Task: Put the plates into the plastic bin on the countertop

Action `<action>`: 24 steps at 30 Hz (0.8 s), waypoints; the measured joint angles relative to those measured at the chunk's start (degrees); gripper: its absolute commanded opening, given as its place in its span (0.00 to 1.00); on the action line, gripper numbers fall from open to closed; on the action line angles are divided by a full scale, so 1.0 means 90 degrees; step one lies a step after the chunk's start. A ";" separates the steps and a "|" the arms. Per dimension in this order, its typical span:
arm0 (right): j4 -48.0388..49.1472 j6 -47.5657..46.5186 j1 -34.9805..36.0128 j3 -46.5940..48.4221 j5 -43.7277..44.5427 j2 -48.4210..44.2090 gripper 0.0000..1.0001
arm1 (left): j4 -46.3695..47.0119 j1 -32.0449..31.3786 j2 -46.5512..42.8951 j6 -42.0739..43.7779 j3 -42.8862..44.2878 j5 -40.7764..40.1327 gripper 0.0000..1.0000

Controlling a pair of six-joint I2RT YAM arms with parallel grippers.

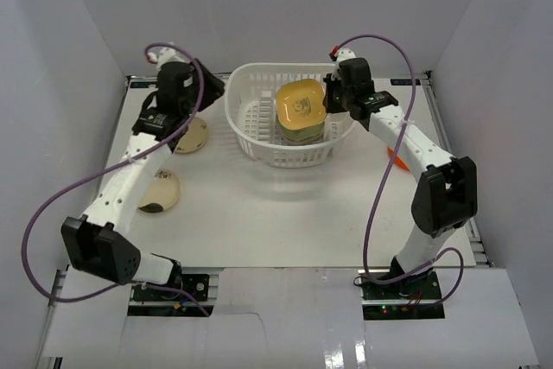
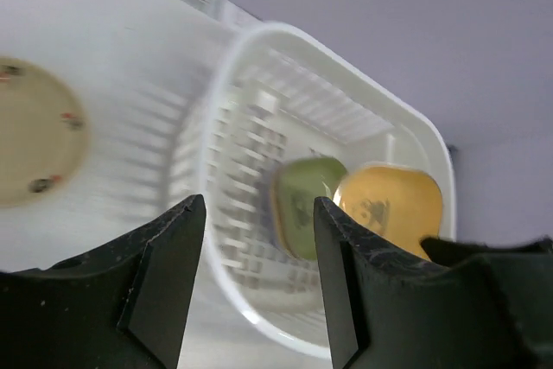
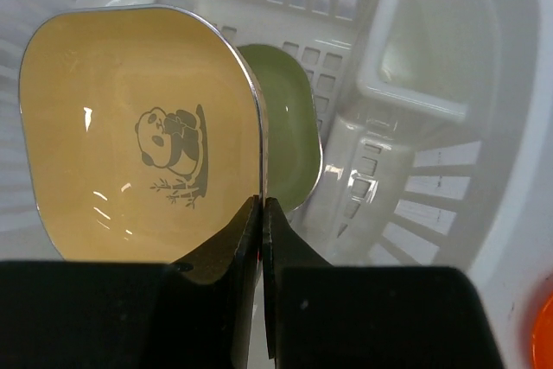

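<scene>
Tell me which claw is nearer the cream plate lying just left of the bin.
Left. The left claw hangs open beside the cream plate, near the bin's left rim. The right claw is across the bin, shut on the yellow panda plate.

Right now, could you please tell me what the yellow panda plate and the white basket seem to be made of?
The yellow plate looks like glossy hard plastic, perhaps melamine: small bright highlights, a thin rim, a printed panda. The white bin looks like moulded plastic with a satin sheen: slotted walls and grid floor formed in one piece.
</scene>
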 measured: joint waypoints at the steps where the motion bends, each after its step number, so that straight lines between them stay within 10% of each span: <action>1: -0.0058 -0.0056 0.0070 0.0124 -0.0002 0.0202 0.08 | 0.0112 0.0430 -0.0265 -0.0024 -0.0340 0.0158 0.63; 4: -0.0192 -0.0143 0.0187 0.0379 0.0044 0.0697 0.08 | 0.0304 0.1603 -0.0593 -0.0107 -0.1297 0.0512 0.63; 8: -0.0391 -0.0231 0.0197 0.0593 0.0175 0.1154 0.46 | 0.0238 0.2494 -0.0233 -0.0151 -0.2312 0.1139 0.65; 12: -0.0471 -0.0272 0.0199 0.0743 0.0248 0.1280 0.61 | 0.0262 0.3191 0.0376 -0.0172 -0.2455 0.1656 0.67; 24: 0.0498 0.0085 0.0206 -0.1460 0.0143 -0.2050 0.52 | 0.0670 0.3672 0.1974 -0.0155 -0.1902 0.2178 0.62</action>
